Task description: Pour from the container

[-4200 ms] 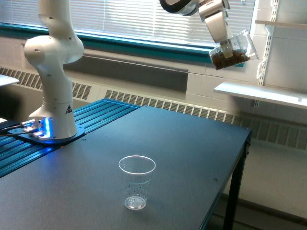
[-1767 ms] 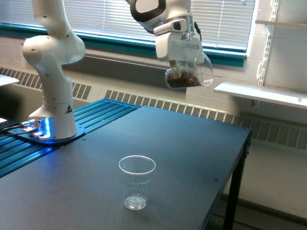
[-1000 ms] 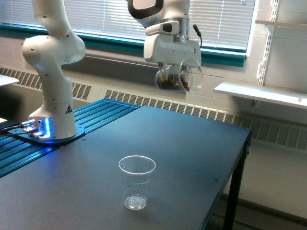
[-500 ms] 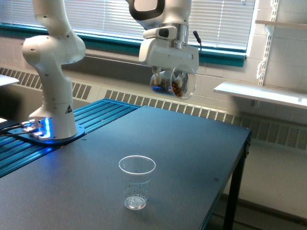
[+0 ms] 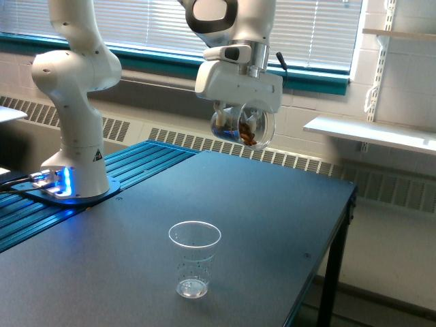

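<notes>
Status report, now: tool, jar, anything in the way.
Tool shut on jar, held in the air, nuts inside. Empty cup upright on table, below and nearer the camera. Nothing between them.

The container (image 5: 243,128) and tapered cup (image 5: 194,258) look like clear glossy plastic; the table (image 5: 272,225) is matt dark; the arm (image 5: 75,82) is smooth glossy white.

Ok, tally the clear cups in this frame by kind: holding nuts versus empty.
Held in the claw, with nuts: 1, the container
Empty, standing on the table: 1, the measuring cup
Total: 2
</notes>
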Controlling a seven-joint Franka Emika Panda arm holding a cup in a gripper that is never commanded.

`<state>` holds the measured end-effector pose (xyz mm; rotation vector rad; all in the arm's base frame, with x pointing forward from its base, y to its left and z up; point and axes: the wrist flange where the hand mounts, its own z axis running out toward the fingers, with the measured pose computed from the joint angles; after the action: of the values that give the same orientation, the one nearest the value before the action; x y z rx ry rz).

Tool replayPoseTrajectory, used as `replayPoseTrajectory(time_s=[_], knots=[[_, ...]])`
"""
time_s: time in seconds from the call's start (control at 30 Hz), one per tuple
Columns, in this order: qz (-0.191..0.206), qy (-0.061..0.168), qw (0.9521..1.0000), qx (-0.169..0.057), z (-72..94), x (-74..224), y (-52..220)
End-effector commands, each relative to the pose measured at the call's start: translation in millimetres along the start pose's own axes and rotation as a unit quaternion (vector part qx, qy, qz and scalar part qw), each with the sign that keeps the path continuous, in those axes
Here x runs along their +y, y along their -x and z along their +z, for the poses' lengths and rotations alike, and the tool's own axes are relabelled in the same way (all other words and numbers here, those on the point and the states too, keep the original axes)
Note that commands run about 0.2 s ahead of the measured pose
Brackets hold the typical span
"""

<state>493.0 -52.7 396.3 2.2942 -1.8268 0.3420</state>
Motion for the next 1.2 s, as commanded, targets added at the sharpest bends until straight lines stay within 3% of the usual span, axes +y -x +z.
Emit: replayPoseTrajectory(time_s=[0.03, 0.63, 1.2], knots=[[0.025, 0.006, 0.9996, 0.008, 1.7, 0, -18], [0.047, 0.025, 0.9985, 0.014, 12.4, 10, -36], [0.069, 0.046, 0.9965, 0.012, 15.5, 38, -34]])
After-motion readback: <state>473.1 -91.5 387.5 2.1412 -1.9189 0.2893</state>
